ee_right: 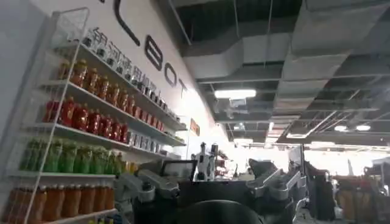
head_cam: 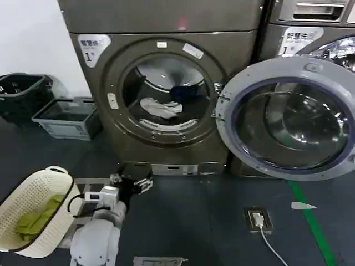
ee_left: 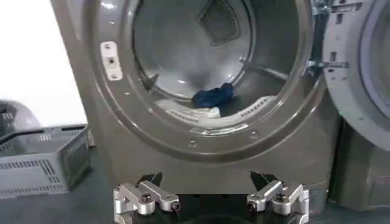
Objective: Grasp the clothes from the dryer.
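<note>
Clothes (ee_left: 210, 97) well beyond left gripper (ee_left: 210, 198) — seemingly spread.

Passage to my front: dryer (head_cam: 161, 83) mouth open, rim unblocked, floor between me and it bare. Door (head_cam: 288, 119) swung wide to my right, closing off that side. Crate (head_cam: 67, 117) and basket (head_cam: 34, 213) crowd my left. Inside, clothes (head_cam: 161, 106) lie low; room above them.

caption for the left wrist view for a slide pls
Open left gripper faces the dryer mouth, navy and whitish clothes inside.
</note>
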`<move>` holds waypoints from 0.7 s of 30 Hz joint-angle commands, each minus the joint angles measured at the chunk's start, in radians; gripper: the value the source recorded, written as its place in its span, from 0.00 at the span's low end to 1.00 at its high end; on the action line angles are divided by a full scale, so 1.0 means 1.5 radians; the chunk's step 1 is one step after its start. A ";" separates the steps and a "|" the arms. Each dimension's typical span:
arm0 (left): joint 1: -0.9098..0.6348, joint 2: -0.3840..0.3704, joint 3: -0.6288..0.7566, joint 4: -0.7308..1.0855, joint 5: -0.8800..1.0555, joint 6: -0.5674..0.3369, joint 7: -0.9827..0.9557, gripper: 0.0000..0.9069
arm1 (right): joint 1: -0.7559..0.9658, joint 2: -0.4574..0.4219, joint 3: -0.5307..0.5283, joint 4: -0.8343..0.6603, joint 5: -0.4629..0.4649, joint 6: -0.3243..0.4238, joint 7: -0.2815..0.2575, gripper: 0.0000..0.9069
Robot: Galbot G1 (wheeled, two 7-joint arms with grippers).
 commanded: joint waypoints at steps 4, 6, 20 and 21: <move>0.004 0.002 -0.004 -0.003 -0.001 0.033 0.000 1.00 | 0.000 0.001 0.000 0.001 0.001 0.001 0.000 1.00; 0.005 0.002 -0.004 -0.003 -0.001 0.033 0.000 1.00 | -0.001 0.001 0.001 0.000 0.001 0.001 0.000 1.00; 0.004 0.000 -0.002 -0.002 0.001 0.033 -0.002 1.00 | -0.002 0.008 0.008 0.001 0.001 0.012 0.004 1.00; 0.003 0.000 -0.002 -0.002 0.001 0.033 -0.002 1.00 | -0.003 0.009 0.009 0.001 0.001 0.012 0.004 1.00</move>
